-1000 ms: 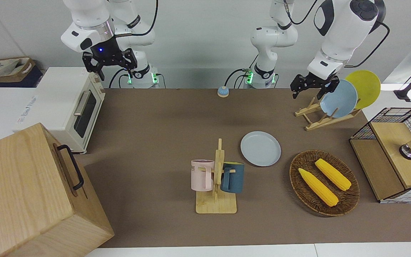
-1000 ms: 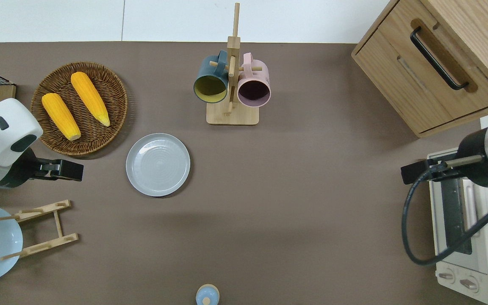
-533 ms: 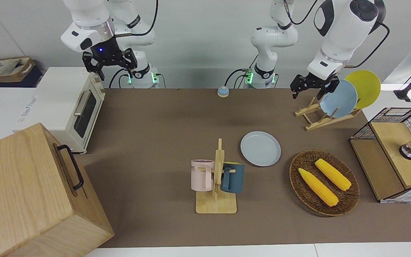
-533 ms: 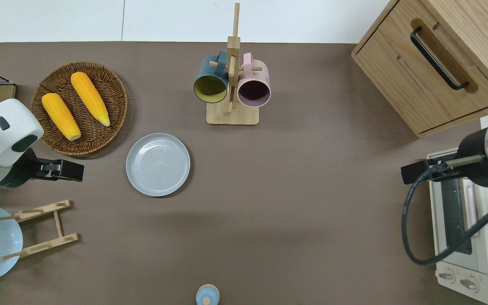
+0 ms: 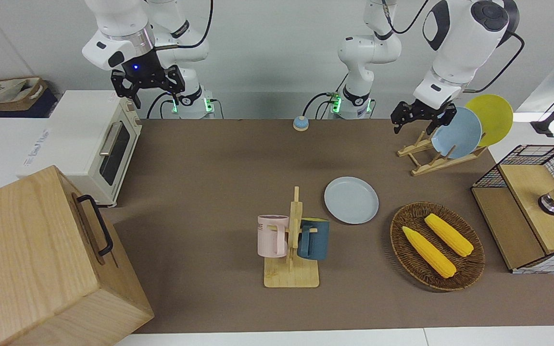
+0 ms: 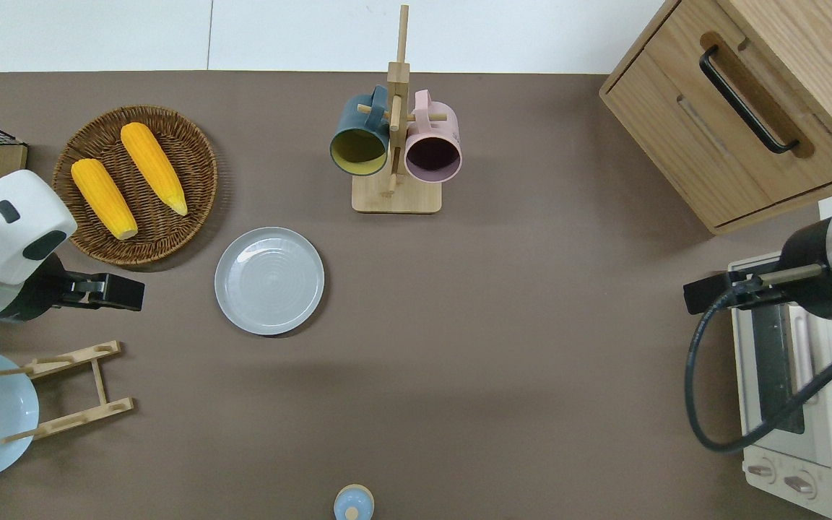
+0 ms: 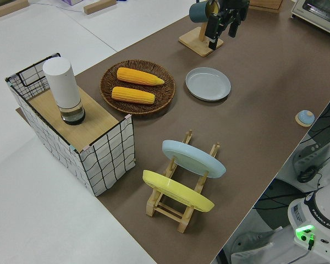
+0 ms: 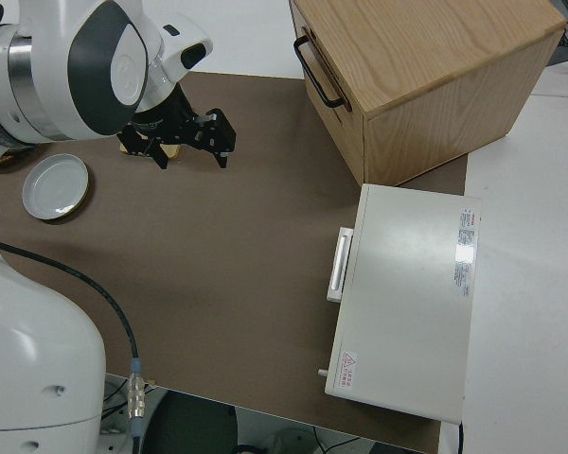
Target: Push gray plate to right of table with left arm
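The gray plate point(image 5: 351, 200) point(image 6: 269, 280) point(image 7: 208, 83) lies flat on the brown table point(image 5: 219, 168), between the mug rack and the wicker basket and a little nearer to the robots than both. My left gripper point(image 5: 416, 126) point(image 6: 131, 292) point(image 7: 221, 33) hangs open and empty in the air. It is over bare table between the basket and the dish rack, apart from the plate toward the left arm's end. The right arm is parked, its gripper point(image 5: 157, 98) point(image 8: 191, 156) open.
A mug rack point(image 5: 291, 240) holds a pink and a dark blue mug. A wicker basket point(image 5: 469, 274) carries two corn cobs. A dish rack point(image 5: 443, 161) holds a sky-blue and a yellow plate. A toaster oven point(image 5: 89, 144), wooden drawer cabinet point(image 5: 41, 259), wire crate point(image 5: 532, 211) and bell point(image 5: 300, 124) line the edges.
My left gripper has crept very slightly toward the gray plate. The plate and the right arm have not moved.
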`<state>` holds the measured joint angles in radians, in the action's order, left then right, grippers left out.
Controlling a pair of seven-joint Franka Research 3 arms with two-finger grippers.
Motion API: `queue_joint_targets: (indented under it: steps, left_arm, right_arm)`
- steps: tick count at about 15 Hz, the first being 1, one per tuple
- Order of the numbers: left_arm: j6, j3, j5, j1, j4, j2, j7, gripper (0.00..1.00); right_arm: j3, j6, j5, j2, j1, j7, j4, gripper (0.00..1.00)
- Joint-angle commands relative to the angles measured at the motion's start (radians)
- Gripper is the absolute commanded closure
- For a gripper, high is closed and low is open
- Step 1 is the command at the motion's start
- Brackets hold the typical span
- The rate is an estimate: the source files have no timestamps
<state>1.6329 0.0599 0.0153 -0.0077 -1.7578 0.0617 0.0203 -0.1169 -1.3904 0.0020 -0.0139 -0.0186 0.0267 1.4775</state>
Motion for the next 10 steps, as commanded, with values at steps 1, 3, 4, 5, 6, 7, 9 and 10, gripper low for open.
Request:
queue_joint_targets:
  steps: [1, 3, 4, 5, 6, 7, 9, 10]
  left_arm:
    - [-0.011, -0.009, 0.0, -0.002, -0.005, 0.003, -0.014, 0.0]
    - [-0.018, -0.009, 0.0, -0.002, -0.008, 0.001, -0.025, 0.0]
    - [-0.018, -0.009, 0.0, -0.002, -0.017, 0.001, -0.026, 0.0]
    - [-0.018, -0.009, 0.0, -0.002, -0.023, 0.003, -0.036, 0.0]
    - [-0.018, -0.009, 0.0, -0.003, -0.028, 0.003, -0.052, 0.0]
    - [-0.018, -0.009, 0.0, -0.003, -0.029, 0.001, -0.08, 0.0]
    - [-0.018, -0.009, 0.0, -0.006, -0.04, 0.001, -0.158, 0.0]
    - [-0.016, -0.009, 0.0, -0.009, -0.051, 0.003, -0.195, 0.0]
  right_arm:
    - [-0.013, 0.014, 0.01, -0.003, 0.02, 0.001, -0.008, 0.017]
    - [-0.013, 0.014, 0.01, -0.003, 0.02, 0.002, -0.008, 0.017]
    - [-0.013, 0.014, 0.01, -0.003, 0.02, 0.002, -0.008, 0.017]
    - [-0.013, 0.014, 0.01, -0.003, 0.02, 0.002, -0.008, 0.017]
    - [-0.013, 0.014, 0.01, -0.003, 0.02, 0.001, -0.008, 0.017]
    - [-0.013, 0.014, 0.01, -0.003, 0.02, 0.002, -0.008, 0.017]
    - [-0.015, 0.014, 0.01, -0.003, 0.02, 0.002, -0.008, 0.017]
    - [-0.015, 0.014, 0.01, -0.003, 0.02, 0.001, -0.008, 0.017]
